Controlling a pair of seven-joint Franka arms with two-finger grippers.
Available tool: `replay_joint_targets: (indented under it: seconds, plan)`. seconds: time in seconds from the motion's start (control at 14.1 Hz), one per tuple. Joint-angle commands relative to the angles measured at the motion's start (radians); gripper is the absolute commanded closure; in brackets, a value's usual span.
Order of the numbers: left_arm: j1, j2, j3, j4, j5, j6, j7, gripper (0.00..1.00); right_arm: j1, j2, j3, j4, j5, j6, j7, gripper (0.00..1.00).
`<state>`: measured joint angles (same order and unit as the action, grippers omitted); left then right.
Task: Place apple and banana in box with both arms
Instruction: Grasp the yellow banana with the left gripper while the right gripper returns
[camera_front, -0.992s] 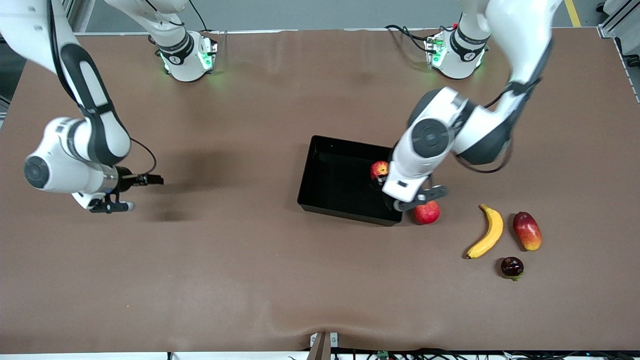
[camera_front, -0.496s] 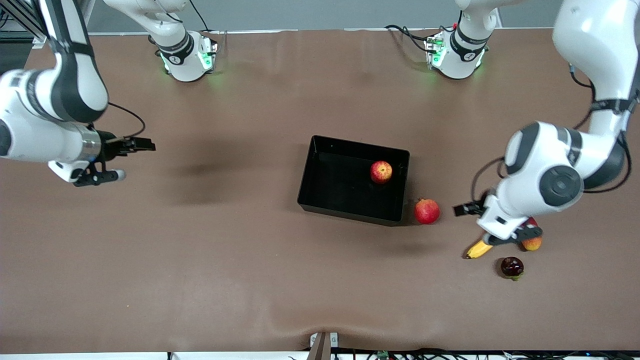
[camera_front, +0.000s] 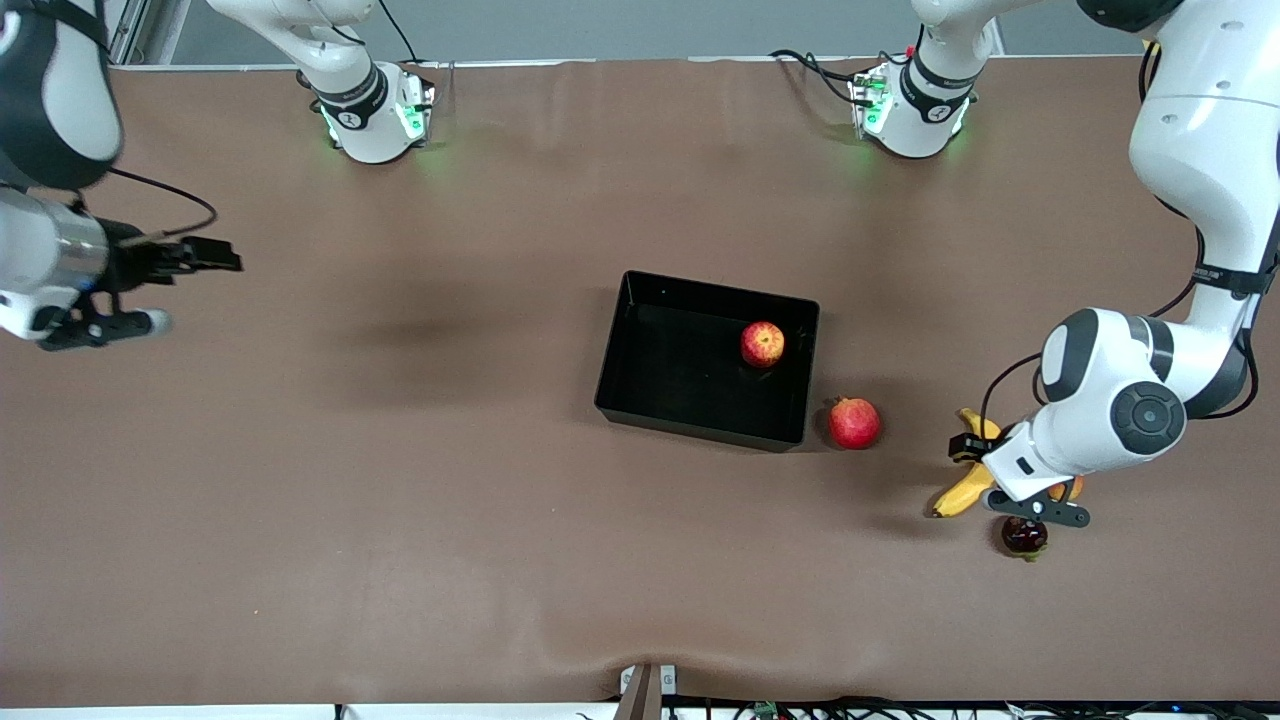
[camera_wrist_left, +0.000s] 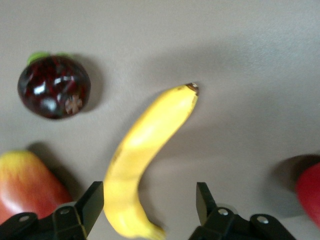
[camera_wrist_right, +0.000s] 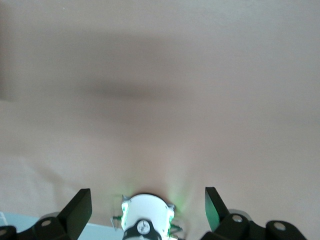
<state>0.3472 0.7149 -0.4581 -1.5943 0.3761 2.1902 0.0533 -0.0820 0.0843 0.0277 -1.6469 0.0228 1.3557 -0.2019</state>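
Brown matte table surface (camera_front: 450, 520) fills the front view, robot bases along its top edge. Going from that view's left side: the right gripper (camera_front: 185, 285) hangs over bare table at the right arm's end, fingers spread wide and holding nothing; over the last second it has pulled back toward the table edge and is still moving away. Mid-table sits the shallow rectangular glossy black plastic box (camera_front: 640, 400), and the small round red apple with yellowish streaks (camera_front: 762, 343) lies inside it, near the wall toward the left arm's end, so the apple half of the task looks done. Just outside that wall, touching or nearly so, is a round pinkish-red fruit with a crown tip (camera_front: 853, 422), not part of the task. Biggest change: a second ago the left gripper (camera_wrist_left: 150, 210) was at the box by the apple; it has since swung across and dropped over the curved yellow banana with dark tips (camera_front: 968, 478), which lies on the table toward the left arm's end, well apart from the box. In the left wrist view the fingers (camera_wrist_left: 92, 202) straddle the banana's stem end, still open but narrowing, not yet pinching. So the banana pick looks underway. The banana is smooth, bright yellow and unmarked. Just beside it lie an oblong red-yellow mango (camera_wrist_left: 27, 187) and a dark glossy round fruit with a green tip (camera_front: 1023, 535).
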Motion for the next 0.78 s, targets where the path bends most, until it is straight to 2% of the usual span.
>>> replay_joint_targets:
  seconds: [0.0,0.14,0.5,0.57,0.71]
  plan:
    - [0.012,0.027,-0.002,0.005,0.068,0.037,0.056,0.19,0.002,0.012,0.009,0.183,-0.023,-0.130,0.033,0.00]
    - [0.015,0.040,-0.002,0.004,0.134,0.040,0.056,0.22,0.004,0.011,0.011,0.200,-0.021,-0.144,0.033,0.00]
    - [0.018,0.092,0.007,-0.004,0.139,0.089,0.054,0.32,-0.001,-0.023,0.008,0.203,-0.020,-0.138,0.024,0.00]
    - [0.018,0.093,0.013,-0.006,0.139,0.089,0.051,0.44,-0.001,-0.031,0.011,0.203,-0.020,-0.144,0.022,0.00]
    - [0.018,0.086,0.013,-0.006,0.138,0.080,0.036,0.88,0.004,-0.060,0.011,0.191,-0.020,-0.153,0.024,0.00]
